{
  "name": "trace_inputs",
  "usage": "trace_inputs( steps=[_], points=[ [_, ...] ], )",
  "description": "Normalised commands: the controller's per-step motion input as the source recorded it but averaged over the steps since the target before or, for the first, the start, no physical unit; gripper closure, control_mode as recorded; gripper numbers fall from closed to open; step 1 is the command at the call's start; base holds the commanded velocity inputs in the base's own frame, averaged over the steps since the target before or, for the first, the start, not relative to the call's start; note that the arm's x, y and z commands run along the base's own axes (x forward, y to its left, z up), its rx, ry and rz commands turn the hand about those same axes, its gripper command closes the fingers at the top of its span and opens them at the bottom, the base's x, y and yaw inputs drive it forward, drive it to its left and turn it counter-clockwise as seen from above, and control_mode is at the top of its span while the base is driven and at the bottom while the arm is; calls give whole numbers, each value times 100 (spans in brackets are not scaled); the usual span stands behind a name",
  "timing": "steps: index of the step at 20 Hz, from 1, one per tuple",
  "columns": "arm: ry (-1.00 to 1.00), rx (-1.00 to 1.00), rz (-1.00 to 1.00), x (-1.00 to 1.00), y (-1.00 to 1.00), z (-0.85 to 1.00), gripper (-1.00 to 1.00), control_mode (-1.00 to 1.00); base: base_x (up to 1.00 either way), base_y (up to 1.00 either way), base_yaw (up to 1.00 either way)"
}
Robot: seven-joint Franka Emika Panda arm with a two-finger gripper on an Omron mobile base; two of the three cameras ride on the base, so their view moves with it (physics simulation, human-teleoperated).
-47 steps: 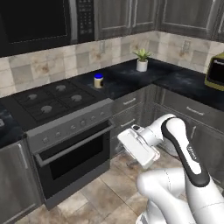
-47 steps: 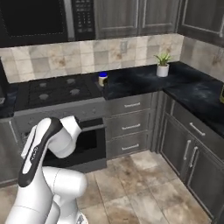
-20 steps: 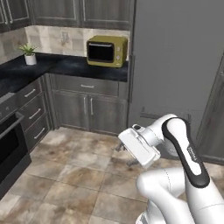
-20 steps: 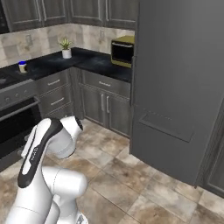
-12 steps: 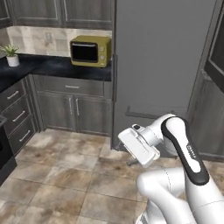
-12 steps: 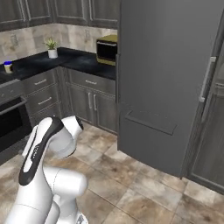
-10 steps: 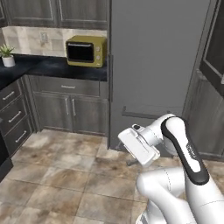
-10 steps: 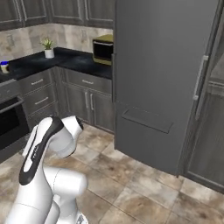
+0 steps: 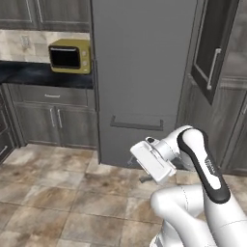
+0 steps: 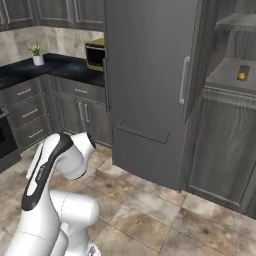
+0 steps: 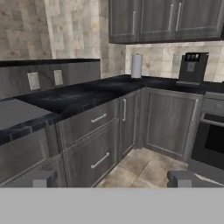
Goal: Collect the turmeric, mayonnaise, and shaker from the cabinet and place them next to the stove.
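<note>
Fridge [image 9: 144, 72]: plain mid-grey, unpatterned. Cabinet [image 10: 225, 145]: grey wood-grain. Turmeric [image 10: 243, 73] on its shelf: yellow-orange under a grey lid. Microwave [image 9: 70, 56]: mustard yellow, black door. Counter [image 9: 43, 77]: black, faintly marbled. Backsplash [image 9: 24, 44]: beige mottled tiles. Floor [image 9: 53, 198]: brown-tan stone tiles, blotchy. Plant [image 10: 36, 49]: green leaves, white pot. Arm [image 9: 202, 159]: white with dark joints. Paper towel roll [image 11: 137, 66]: white. Lower drawers [image 11: 92, 140]: grey wood-grain, silver handles.
</note>
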Motion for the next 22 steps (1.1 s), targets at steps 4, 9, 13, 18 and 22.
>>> trace_inputs(
  steps=[4, 9, 13, 18, 22],
  points=[
    [0, 0, 0, 0, 0, 0, -100, 100, 0, -78, -5],
    [0, 0, 0, 0, 0, 0, -100, 100, 0, -78, -3],
    [0, 0, 0, 0, 0, 0, -100, 100, 2, -75, -4],
    [0, 0, 0, 0, 0, 0, -100, 100, 19, -62, -7],
    [0, 0, 0, 0, 0, 0, -100, 100, 35, -43, -12]
  ],
)
